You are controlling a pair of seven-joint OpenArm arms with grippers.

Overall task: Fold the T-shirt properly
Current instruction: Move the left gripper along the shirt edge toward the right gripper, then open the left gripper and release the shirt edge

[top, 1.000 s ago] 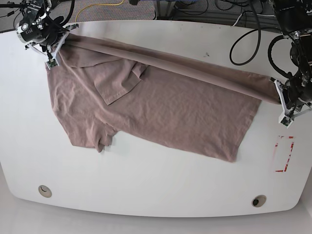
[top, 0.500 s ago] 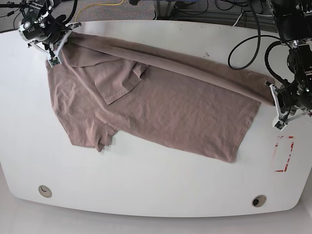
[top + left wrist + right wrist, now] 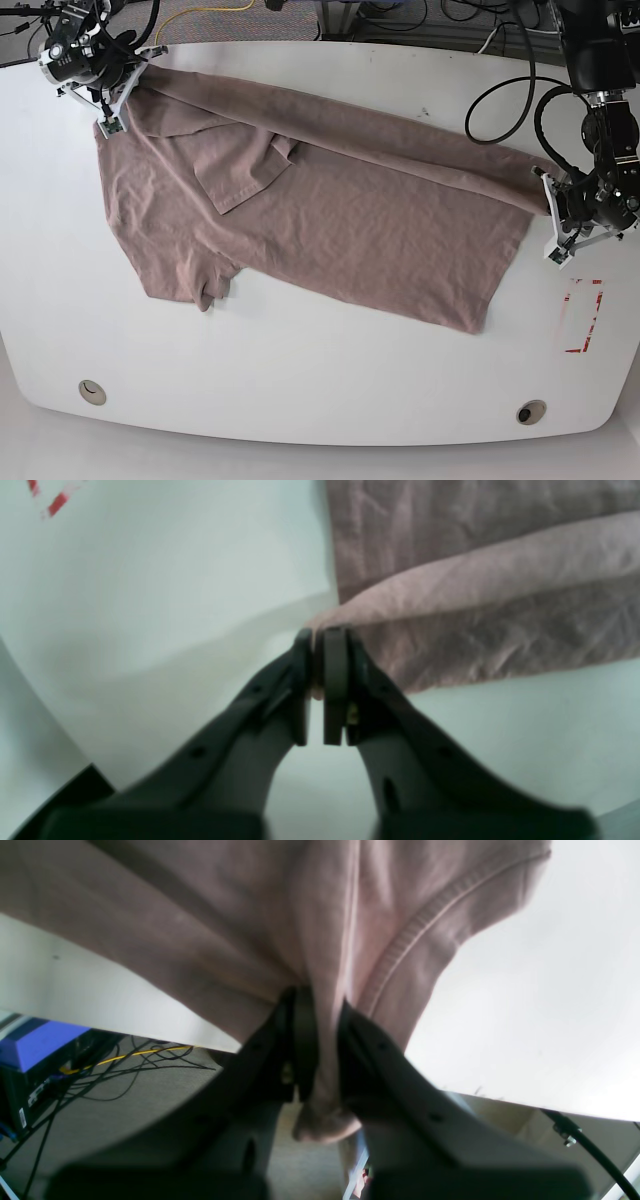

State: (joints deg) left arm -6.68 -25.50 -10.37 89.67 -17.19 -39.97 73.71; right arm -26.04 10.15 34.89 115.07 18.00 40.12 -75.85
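A: Holding the T-shirt [image 3: 330, 220] by two corners of its far edge, so that edge can be lowered where it is. My right gripper [image 3: 320, 1040] is pinched tight on the shoulder fabric just beside the ribbed neckline [image 3: 425, 925], with a tuft of cloth poking out below the jaws.

B: And the other end?

A: My left gripper [image 3: 317, 680] has its pads nearly together on the hem corner. A sliver of cloth sits between them, though I can't tell how firm that bite is.

B: Where does the shirt lie?

A: Spread on the white table [image 3: 300, 380], slanted across it, collar end toward my right arm and hem toward my left. The far edge is raised into a ridge running between my two grippers; the rest lies flat, with one sleeve [image 3: 245, 165] folded in over the chest and the other sleeve [image 3: 195, 280] sticking out on the near side.

B: Next?

A: Likely lowering that ridge where it is and letting go at both ends
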